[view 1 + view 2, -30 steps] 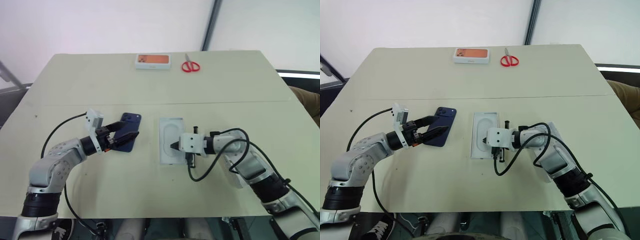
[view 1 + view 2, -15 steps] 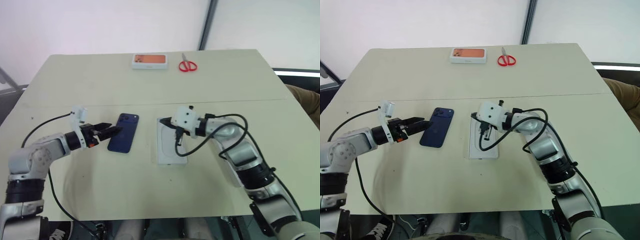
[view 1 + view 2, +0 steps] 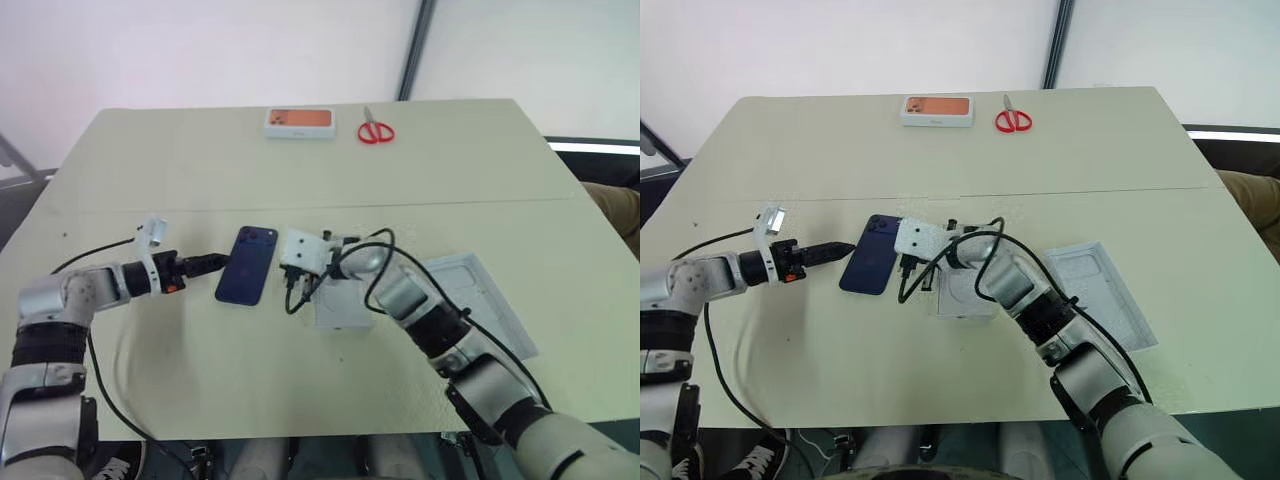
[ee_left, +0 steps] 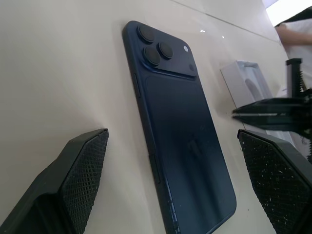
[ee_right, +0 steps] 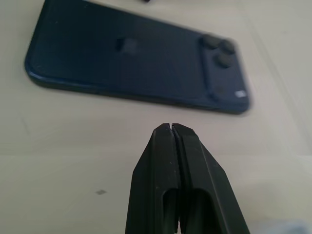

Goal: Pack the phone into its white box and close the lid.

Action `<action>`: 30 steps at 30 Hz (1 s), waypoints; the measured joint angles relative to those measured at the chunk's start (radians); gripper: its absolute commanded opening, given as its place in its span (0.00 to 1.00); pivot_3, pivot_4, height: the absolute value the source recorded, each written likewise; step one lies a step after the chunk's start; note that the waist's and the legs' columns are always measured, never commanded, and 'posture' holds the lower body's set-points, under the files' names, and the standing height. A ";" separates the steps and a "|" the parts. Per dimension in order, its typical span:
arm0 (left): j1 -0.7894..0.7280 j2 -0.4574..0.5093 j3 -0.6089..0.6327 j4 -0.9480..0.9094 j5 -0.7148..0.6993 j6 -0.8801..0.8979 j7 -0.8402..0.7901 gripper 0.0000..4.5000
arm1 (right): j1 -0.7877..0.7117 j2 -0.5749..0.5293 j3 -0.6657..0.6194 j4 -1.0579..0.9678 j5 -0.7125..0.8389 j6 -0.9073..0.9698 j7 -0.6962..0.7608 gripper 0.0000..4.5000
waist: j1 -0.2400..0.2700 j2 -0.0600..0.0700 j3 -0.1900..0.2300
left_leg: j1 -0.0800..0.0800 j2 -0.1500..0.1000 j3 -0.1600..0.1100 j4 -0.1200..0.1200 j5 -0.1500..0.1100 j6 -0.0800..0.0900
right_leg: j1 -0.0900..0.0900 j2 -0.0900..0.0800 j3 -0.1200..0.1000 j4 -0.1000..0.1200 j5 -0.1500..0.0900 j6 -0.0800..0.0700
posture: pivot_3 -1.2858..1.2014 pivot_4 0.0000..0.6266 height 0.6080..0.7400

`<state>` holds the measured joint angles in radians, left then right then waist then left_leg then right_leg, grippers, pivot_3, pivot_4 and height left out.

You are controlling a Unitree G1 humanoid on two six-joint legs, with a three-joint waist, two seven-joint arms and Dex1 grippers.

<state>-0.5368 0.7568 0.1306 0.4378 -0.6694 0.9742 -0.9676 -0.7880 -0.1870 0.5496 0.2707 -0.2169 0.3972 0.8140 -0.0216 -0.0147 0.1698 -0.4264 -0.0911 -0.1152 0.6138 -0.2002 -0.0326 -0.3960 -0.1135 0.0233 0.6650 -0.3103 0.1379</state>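
Phone [image 3: 247, 266] flat on table [image 3: 200, 170], back up. Left gripper [image 3: 214, 263] fingers apart, just left of phone. Right gripper [image 5: 171, 127] fingers together, close beside phone's right edge.

phone [image 4: 180, 136]: faint mark at mid-back, too dim to read
orange-topped box [image 3: 300, 121]: no lettering legible at this range
scissors [image 3: 376, 130]: no marking legible
table [image 3: 200, 180]: no legible text, labels or numbers
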 measured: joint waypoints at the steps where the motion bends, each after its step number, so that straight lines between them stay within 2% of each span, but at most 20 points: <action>1: -0.006 0.000 -0.004 0.008 0.008 0.000 -0.011 1.00 | -0.008 0.003 0.011 0.013 -0.011 0.000 0.000 0.01 | 0.001 0.000 0.000 | 0.000 0.000 0.000 0.000 0.000 0.000 | 0.000 0.000 0.000 0.000 0.000 0.000 | 0.52 0.24 1.00; 12: -0.031 -0.022 -0.066 -0.001 0.090 0.009 -0.081 1.00 | -0.019 0.025 0.024 0.037 -0.045 0.015 -0.003 0.01 | 0.005 0.003 -0.006 | 0.003 -0.001 0.000 0.000 -0.001 0.002 | 0.002 -0.001 0.000 0.000 0.000 0.000 | 0.52 0.24 1.00; 19: -0.049 -0.072 -0.079 -0.018 0.112 0.044 -0.093 1.00 | -0.018 0.028 0.024 0.038 -0.054 0.029 -0.004 0.01 | 0.011 0.006 -0.009 | 0.007 -0.002 0.000 0.000 -0.003 0.005 | 0.007 -0.002 0.000 -0.001 0.000 0.000 | 0.52 0.24 1.00; 24: -0.065 -0.093 -0.066 -0.016 0.113 0.095 -0.082 1.00 | -0.017 0.026 0.024 0.038 -0.057 0.029 -0.004 0.01 | 0.012 0.007 -0.010 | 0.007 -0.003 0.000 0.000 -0.003 0.005 | 0.007 -0.003 0.000 0.000 0.000 0.000 | 0.52 0.24 1.00; 30: -0.086 -0.137 0.010 0.013 0.098 0.200 -0.054 1.00 | -0.017 0.013 0.015 0.041 -0.070 0.021 -0.009 0.01 | 0.013 0.007 -0.010 | 0.007 -0.003 -0.001 0.000 -0.003 0.005 | 0.008 -0.003 -0.001 0.000 0.000 0.000 | 0.52 0.24 1.00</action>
<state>-0.6230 0.6198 0.1405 0.4505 -0.5712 1.1740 -1.0214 -0.8049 -0.1738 0.5649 0.3114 -0.2865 0.4181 0.8055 -0.0090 -0.0080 0.1595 -0.4190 -0.0940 -0.1159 0.6141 -0.2032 -0.0276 -0.3880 -0.1164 0.0226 0.6646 -0.3105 0.1381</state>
